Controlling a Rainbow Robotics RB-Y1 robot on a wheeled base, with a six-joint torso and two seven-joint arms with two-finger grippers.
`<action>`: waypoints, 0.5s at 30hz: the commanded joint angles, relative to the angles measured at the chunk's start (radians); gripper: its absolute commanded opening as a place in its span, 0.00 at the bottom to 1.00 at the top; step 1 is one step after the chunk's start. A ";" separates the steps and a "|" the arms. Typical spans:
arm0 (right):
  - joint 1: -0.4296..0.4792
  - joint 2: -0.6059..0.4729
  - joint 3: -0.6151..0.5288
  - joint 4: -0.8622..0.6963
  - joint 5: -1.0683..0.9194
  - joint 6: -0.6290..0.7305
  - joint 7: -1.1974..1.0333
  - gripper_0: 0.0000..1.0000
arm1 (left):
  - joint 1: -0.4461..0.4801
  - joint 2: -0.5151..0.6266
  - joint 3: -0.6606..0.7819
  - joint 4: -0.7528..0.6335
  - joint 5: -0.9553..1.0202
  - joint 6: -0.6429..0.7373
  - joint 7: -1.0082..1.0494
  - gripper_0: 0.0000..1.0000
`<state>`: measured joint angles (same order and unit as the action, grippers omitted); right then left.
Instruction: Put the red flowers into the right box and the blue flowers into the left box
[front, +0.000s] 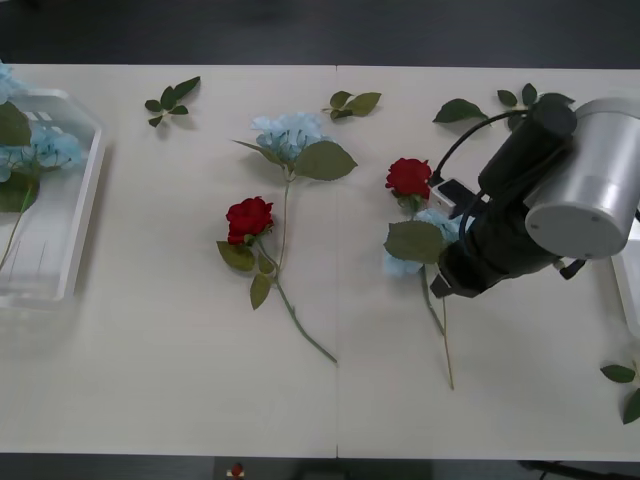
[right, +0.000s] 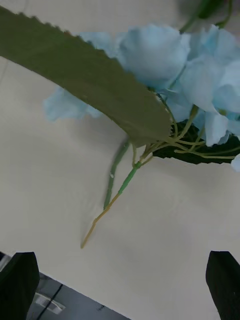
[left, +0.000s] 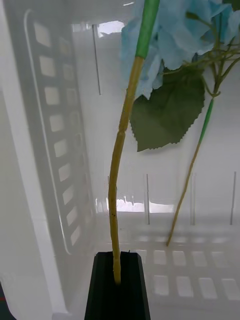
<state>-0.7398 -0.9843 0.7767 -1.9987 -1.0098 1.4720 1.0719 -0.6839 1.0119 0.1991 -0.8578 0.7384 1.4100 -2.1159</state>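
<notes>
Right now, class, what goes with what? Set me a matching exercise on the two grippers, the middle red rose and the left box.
1 left gripper
2 right gripper
3 middle red rose
4 left box

a open above a blue flower
b lying on the table
c with blue flowers lying inside
d shut on a stem

Pairs: 1-d, 2-a, 3-b, 4-c.

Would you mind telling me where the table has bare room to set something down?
Bare: the near strip below the middle red rose, between the left box and the right gripper. Crowded: the far edge with leaf sprigs, and around that gripper.
</notes>
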 joint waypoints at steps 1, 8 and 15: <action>0.040 0.007 -0.001 -0.025 0.077 -0.053 -0.095 0.97 | 0.021 -0.015 0.008 -0.026 -0.017 -0.029 0.037 0.00; 0.115 0.070 -0.001 0.018 0.192 -0.114 -0.113 0.97 | 0.078 -0.081 0.008 -0.026 -0.033 -0.085 0.040 0.00; 0.163 0.119 -0.001 0.078 0.273 -0.174 -0.107 0.97 | 0.106 -0.113 0.008 -0.026 -0.042 -0.101 0.047 0.00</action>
<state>-0.5769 -0.8763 0.7799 -1.9254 -0.7541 1.3058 0.9984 -0.5815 0.8850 0.1991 -0.8581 0.6987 1.3177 -2.1158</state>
